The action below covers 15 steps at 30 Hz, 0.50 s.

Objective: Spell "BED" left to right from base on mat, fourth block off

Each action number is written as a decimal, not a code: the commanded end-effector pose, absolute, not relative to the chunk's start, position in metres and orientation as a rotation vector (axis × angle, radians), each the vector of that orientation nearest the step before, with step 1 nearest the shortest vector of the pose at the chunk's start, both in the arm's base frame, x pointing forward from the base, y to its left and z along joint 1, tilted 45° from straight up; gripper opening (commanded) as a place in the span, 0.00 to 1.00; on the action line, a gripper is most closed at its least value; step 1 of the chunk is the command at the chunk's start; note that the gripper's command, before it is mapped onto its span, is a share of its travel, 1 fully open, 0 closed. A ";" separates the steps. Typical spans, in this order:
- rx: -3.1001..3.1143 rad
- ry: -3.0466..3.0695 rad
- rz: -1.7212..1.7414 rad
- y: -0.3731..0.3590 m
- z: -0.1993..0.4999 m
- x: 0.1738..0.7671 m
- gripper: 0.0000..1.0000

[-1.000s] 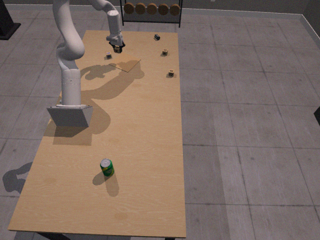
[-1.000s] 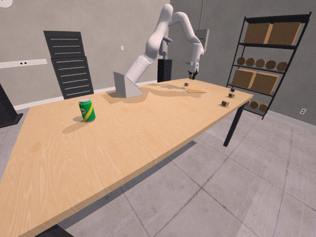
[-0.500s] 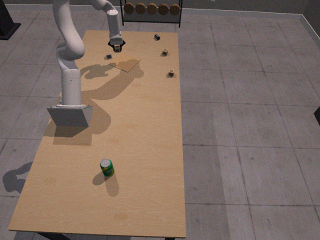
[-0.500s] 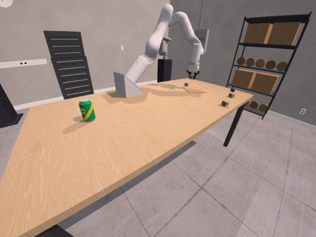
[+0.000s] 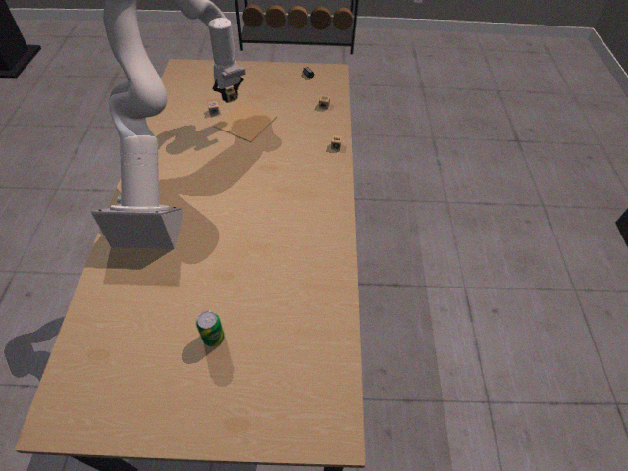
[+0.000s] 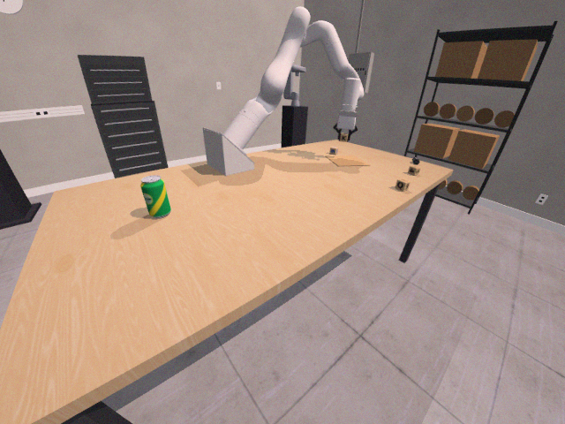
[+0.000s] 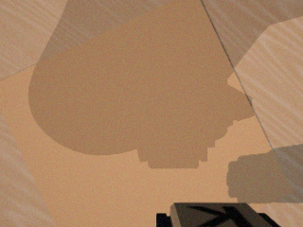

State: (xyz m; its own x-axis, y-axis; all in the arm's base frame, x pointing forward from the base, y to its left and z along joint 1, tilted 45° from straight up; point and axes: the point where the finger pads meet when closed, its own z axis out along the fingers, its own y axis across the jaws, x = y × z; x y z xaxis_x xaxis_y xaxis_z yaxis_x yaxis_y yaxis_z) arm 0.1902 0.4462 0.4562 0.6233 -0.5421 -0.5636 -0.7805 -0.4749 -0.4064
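Gripper [image 5: 231,94] [image 6: 343,136] [image 7: 215,218]: closed on 1 block [image 5: 231,94] [image 6: 343,137] [image 7: 213,217], raised above table. Near, below: mat [image 5: 243,132] [image 6: 349,161] [image 7: 118,189]; 1 block [image 5: 213,108] [image 6: 333,151] beside mat. Farther: 2 blocks [image 5: 324,102] [image 6: 413,170], off mat

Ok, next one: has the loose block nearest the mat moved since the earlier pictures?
No. In the top view, the loose block keeps the same spot off the mat's edge.
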 end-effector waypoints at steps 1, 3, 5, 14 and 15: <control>-2.239 0.864 0.425 0.448 0.459 0.189 0.41; -2.260 0.791 0.395 0.449 0.460 0.188 0.41; -2.270 0.754 0.380 0.449 0.460 0.188 0.41; -2.326 0.473 0.266 0.452 0.463 0.185 0.41; -2.328 0.456 0.259 0.452 0.464 0.185 0.41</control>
State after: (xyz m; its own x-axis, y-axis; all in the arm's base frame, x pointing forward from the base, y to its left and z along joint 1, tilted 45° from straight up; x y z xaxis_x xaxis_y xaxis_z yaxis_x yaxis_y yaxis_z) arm 0.1857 0.4512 0.4620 0.8877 -0.2995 -0.3498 -0.4580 -0.6528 -0.6034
